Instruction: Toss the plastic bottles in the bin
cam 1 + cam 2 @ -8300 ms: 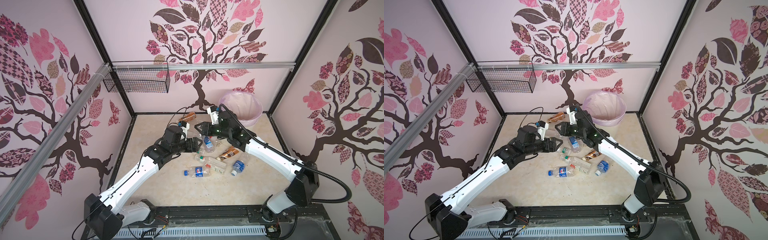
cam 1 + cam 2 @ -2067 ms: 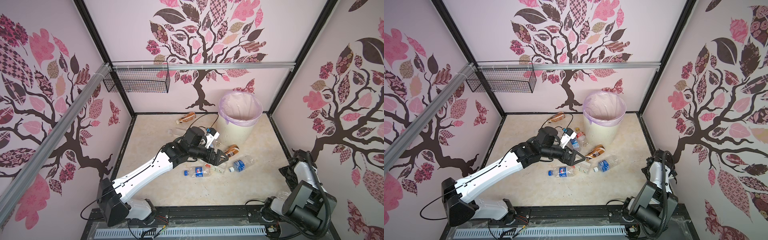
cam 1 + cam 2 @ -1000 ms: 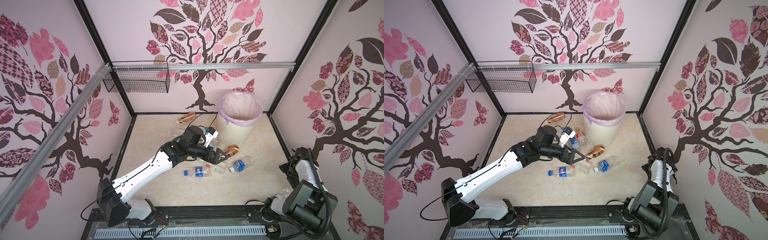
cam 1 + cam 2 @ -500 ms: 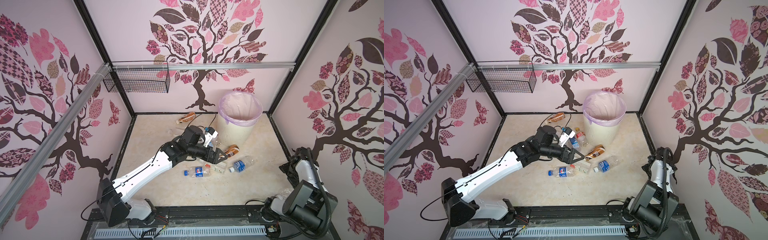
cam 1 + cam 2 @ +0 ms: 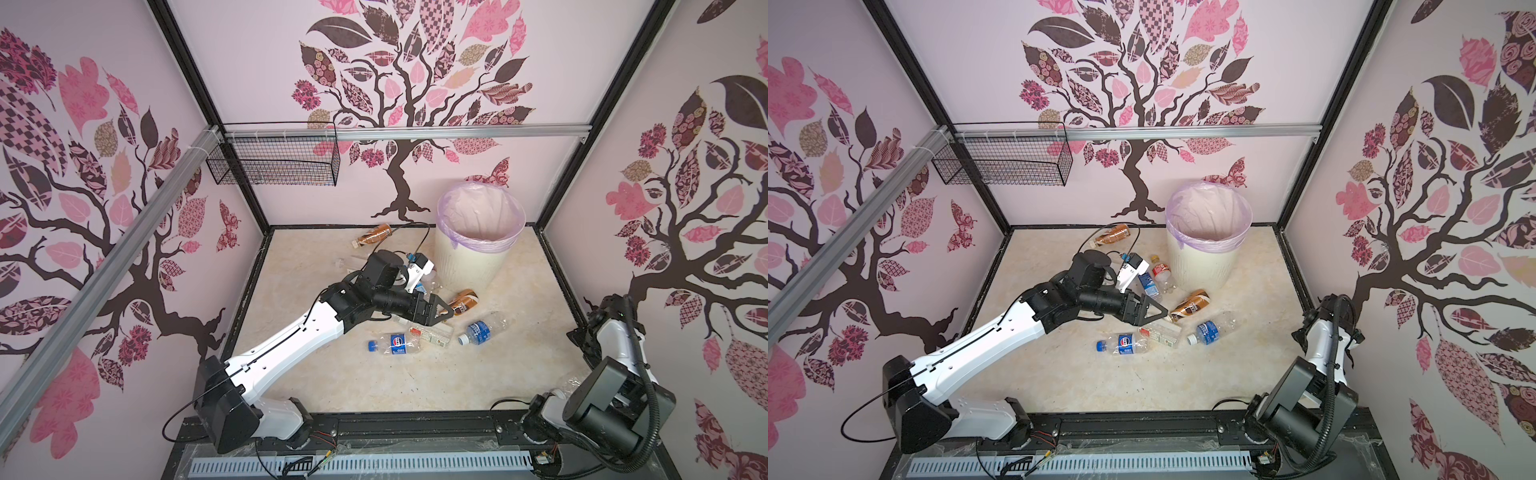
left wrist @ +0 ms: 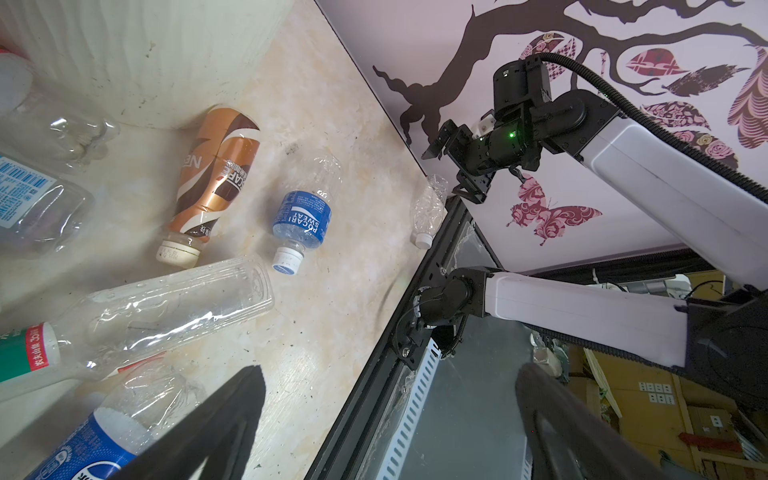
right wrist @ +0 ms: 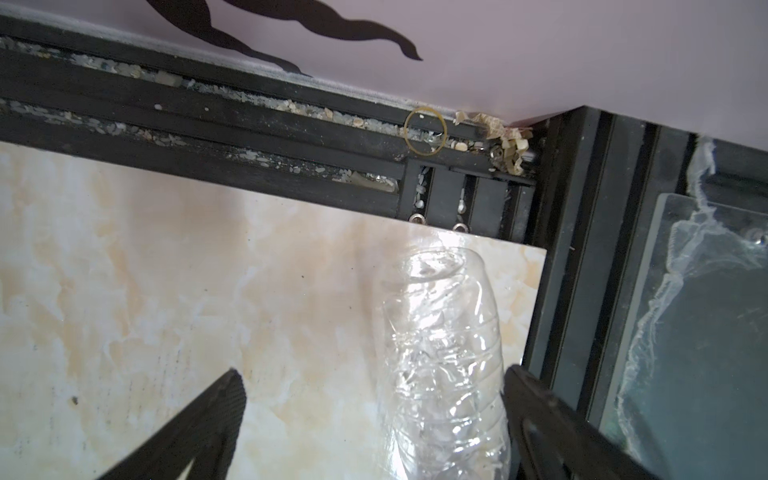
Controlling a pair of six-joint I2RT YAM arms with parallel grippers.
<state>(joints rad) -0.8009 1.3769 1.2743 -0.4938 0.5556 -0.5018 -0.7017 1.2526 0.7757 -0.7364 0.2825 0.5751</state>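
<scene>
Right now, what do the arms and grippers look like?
The left arm and right arm have white shells, black joints. The left gripper and right gripper have two black tapered fingers. A black ribbed hose follows the right arm; a green light sits near its wrist.

Close look down onto a cream marbled desk (image 7: 166,270), seen past two black fingers (image 7: 216,407) of the right tool (image 7: 374,378), spread wide apart. Between them, a crumpled clear plastic bottle (image 7: 444,353) lying flat, hard by one finger and well clear of the other. Beyond the desk edge, a black frame rail (image 7: 208,137) littered with pale grit, a yellowish rubber band (image 7: 426,108) and tan shavings (image 7: 509,143). Behind, pale pink wall (image 7: 498,50) with dark branch decal (image 7: 332,25).
</scene>
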